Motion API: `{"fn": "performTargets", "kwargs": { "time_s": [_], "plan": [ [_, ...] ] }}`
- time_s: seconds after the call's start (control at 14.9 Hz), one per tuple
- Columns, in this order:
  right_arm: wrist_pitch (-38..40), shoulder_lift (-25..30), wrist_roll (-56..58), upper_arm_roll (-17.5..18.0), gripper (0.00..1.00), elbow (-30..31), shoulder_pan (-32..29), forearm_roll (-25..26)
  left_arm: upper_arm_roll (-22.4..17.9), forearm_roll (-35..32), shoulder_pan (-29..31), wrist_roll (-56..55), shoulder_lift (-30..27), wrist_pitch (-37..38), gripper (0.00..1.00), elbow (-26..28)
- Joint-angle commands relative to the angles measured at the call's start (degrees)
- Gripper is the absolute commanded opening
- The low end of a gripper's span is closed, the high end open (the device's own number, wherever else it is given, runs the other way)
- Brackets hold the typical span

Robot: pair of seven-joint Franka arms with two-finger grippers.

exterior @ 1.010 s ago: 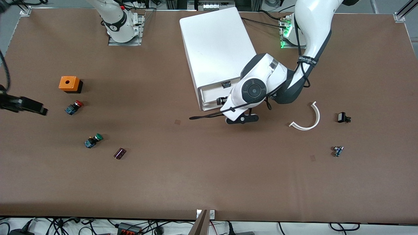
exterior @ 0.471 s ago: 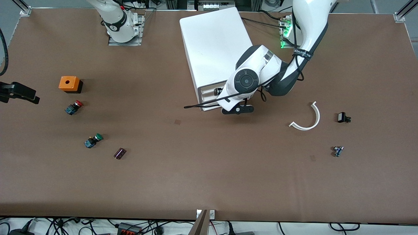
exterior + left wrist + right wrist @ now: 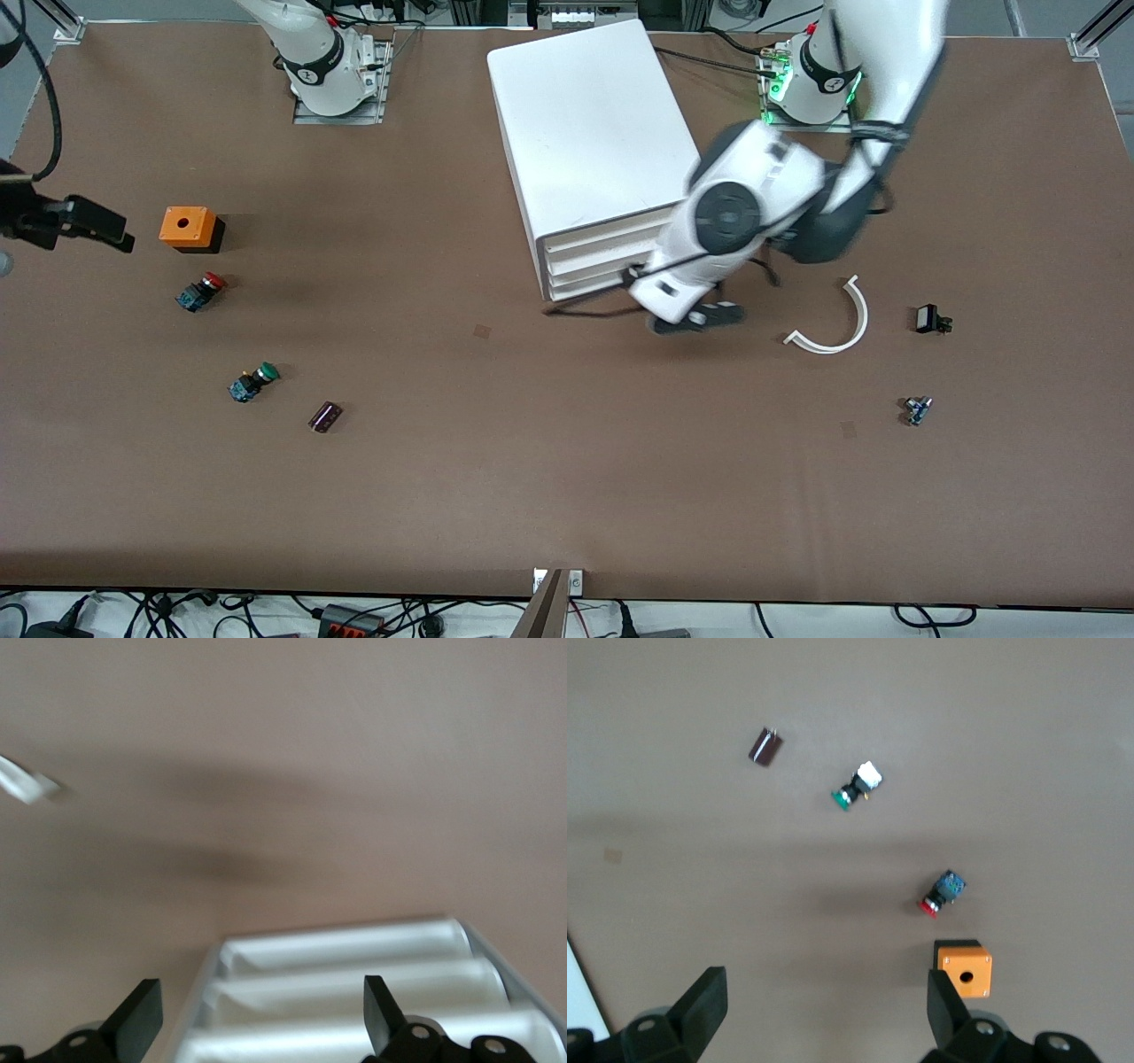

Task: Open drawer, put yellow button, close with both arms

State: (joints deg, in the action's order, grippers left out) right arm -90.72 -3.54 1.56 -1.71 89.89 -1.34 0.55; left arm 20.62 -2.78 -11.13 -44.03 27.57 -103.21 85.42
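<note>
The white cabinet stands at the back middle of the table. Its top drawer sits flush with the two lower ones. The yellow button is out of view. My left gripper is open and empty, in front of the drawer fronts near the cabinet corner toward the left arm's end. In the left wrist view the gripper frames the three drawer fronts without touching them. My right gripper is open and empty over the table's right-arm end, next to the orange box; the right wrist view shows bare table between its fingers.
At the right arm's end lie an orange box, a red-capped button, a green-capped button and a dark cylinder. Toward the left arm's end lie a white curved strip, a black part and a small blue part.
The top drawer stood open with a small dark thing inside; the left gripper pushed it shut, then swung toward the left arm's end. The right gripper shifted a little at the table's end.
</note>
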Motion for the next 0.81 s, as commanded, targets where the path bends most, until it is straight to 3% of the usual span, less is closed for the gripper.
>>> {"fn": "performTargets", "kwargs": {
  "time_s": [0.0, 0.27, 0.54, 0.67, 0.74],
  "plan": [
    [-2.0, 6.2, 0.1, 0.6, 1.0, 7.9, -0.4, 0.9, 0.0, -3.9, 5.1, 3.6, -2.2, 3.5, 1.0, -1.8],
    [-2.1, 6.1, 0.3, 0.6, 1.0, 7.7, -0.4, 0.9, 0.4, -6.0, 13.5, 20.5, -3.0, 11.1, 1.0, -7.3],
    [-3.0, 6.2, 0.1, 0.6, 1.0, 8.0, -0.4, 0.9, -0.1, -5.0, 20.2, 40.5, -7.9, 13.2, 1.0, -6.5],
    [-2.9, 6.2, 0.3, 0.6, 1.0, 8.2, -0.4, 0.9, -4.7, -4.5, 19.4, 44.2, -12.8, 15.3, 1.0, -4.3],
    [-3.0, 6.2, 0.4, 0.6, 1.0, 8.2, -0.4, 0.9, -8.2, -0.3, 17.9, 46.3, -16.1, 14.9, 1.0, -0.8]
  ]
}}
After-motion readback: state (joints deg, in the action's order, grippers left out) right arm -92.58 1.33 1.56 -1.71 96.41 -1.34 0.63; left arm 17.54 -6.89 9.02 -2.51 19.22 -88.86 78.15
